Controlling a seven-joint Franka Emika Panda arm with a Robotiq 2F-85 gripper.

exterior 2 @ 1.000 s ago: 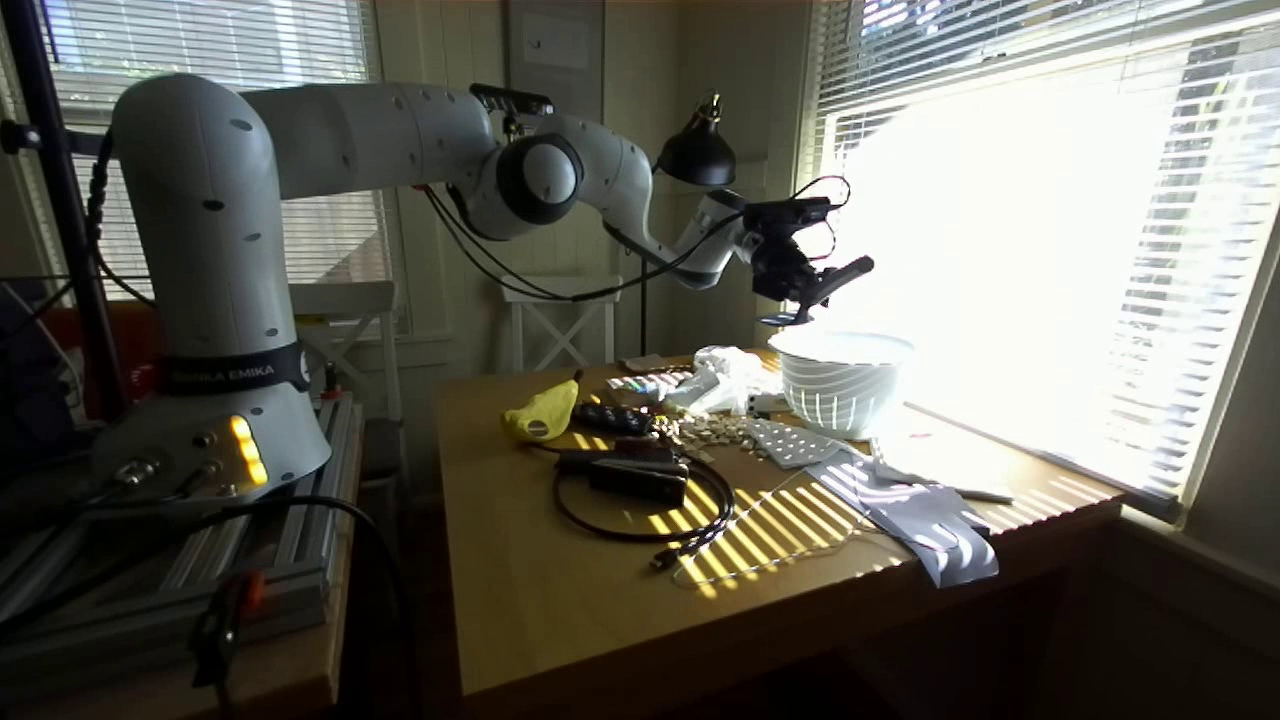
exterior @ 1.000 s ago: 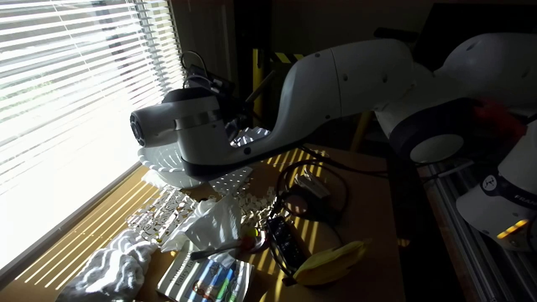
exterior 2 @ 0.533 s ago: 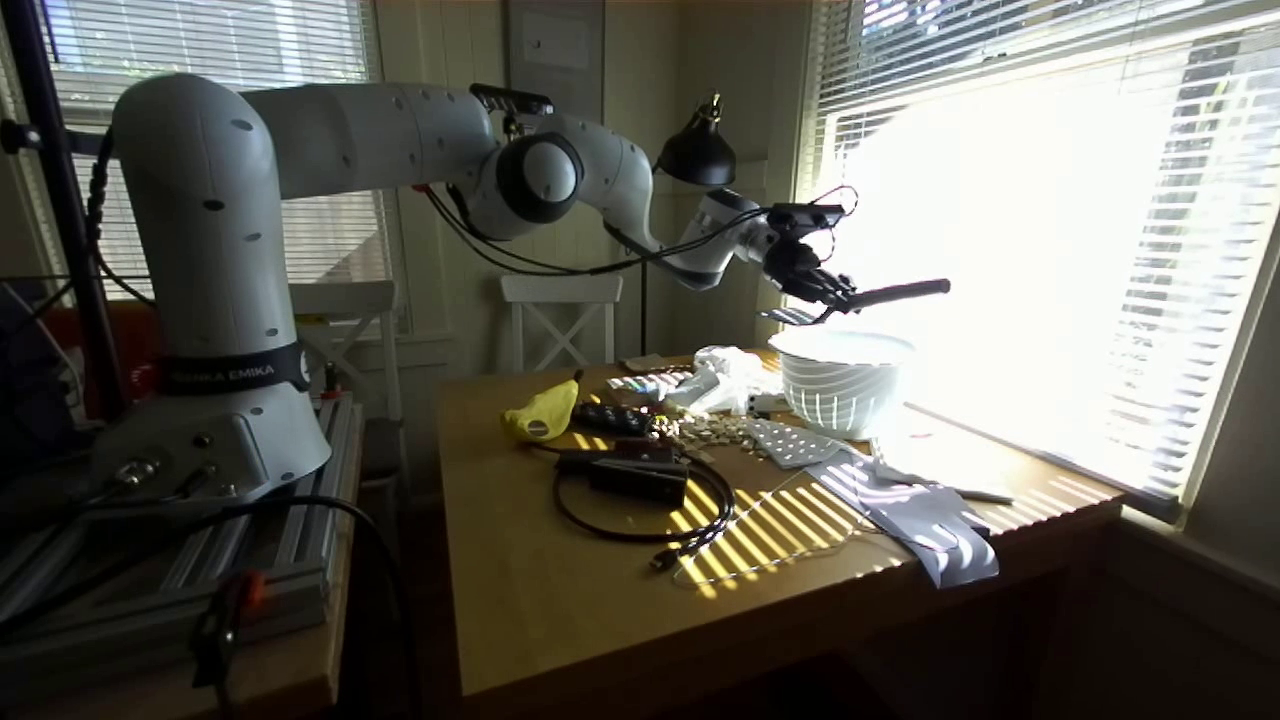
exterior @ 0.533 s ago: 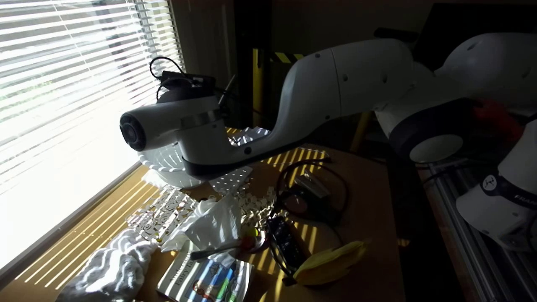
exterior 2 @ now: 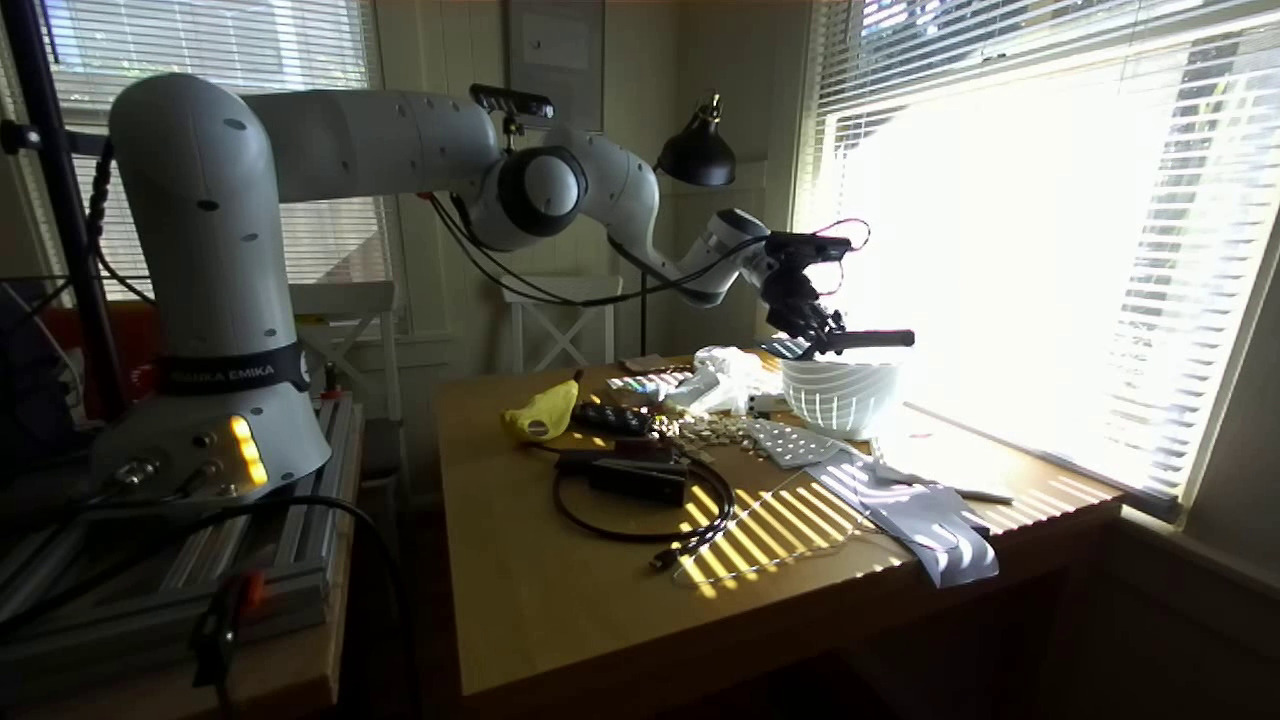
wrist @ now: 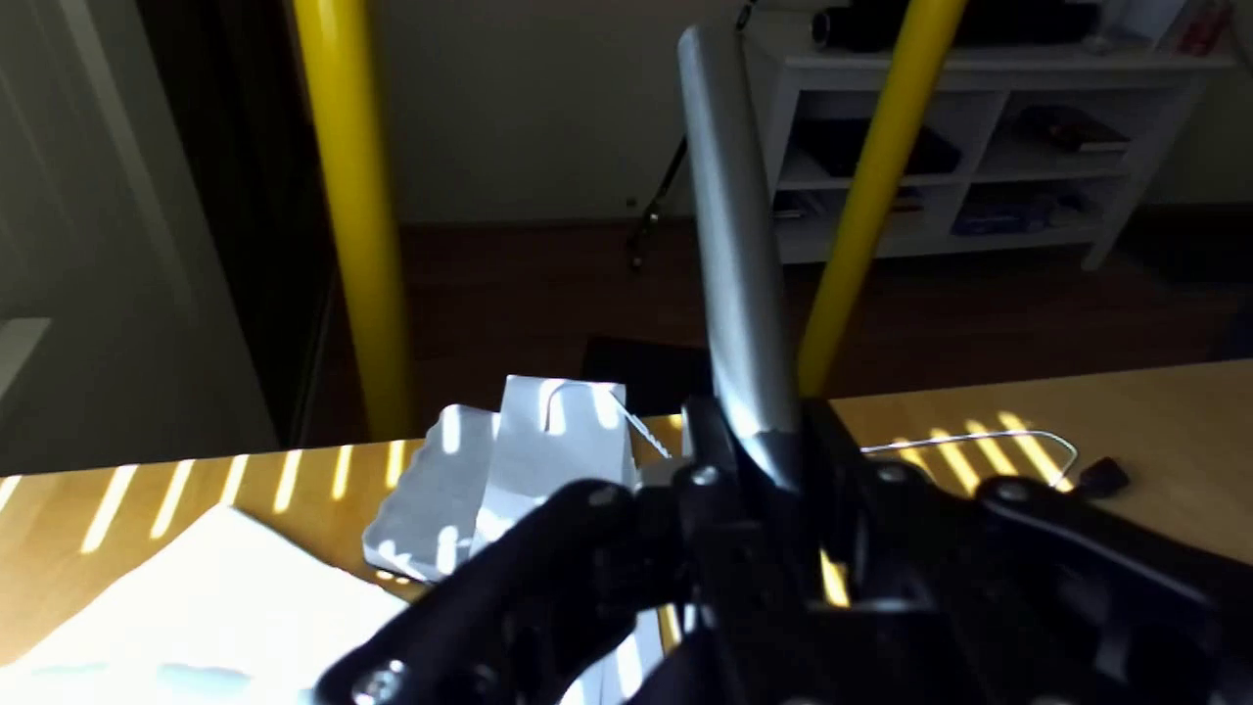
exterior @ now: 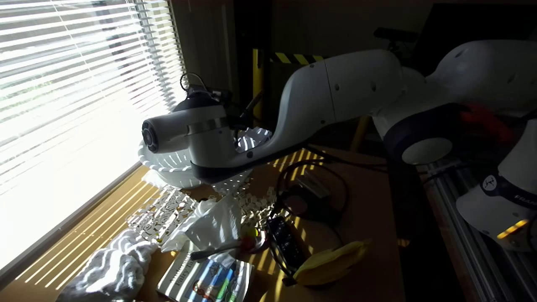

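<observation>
Compared with a moment ago, the gripper (exterior 2: 826, 332) and its long-handled utensil (exterior 2: 872, 341) sit lower, closer to the white bowl (exterior 2: 842, 400), and the handle lies nearer to level. The wooden table (exterior 2: 560, 600) is the largest thing around the bowl. The robot arm (exterior 2: 380, 140) reaches across toward the bowl with its wrist angled down, seemingly to bring the gripper to about rim height. The bowl stands upright, probably steadied by a broad base. Well apart from it lies a crumpled cloth (exterior: 119, 260). The gripper is clamped on the utensil near the neck, so the handle juts out one way and the flat head the other, presumably to leave the head free. In an exterior view the utensil overlaps the bowl's rim; whether it hangs over the opening or beside it cannot be told. A white plastic bag (exterior: 220, 222) slumps between the bowl and a book (exterior: 203, 285). Farther from the bowl rests a yellow banana-shaped thing (exterior 2: 540, 412). Small pale pieces (exterior 2: 705, 432) lie near the bowl, apparently tipped out loose.
</observation>
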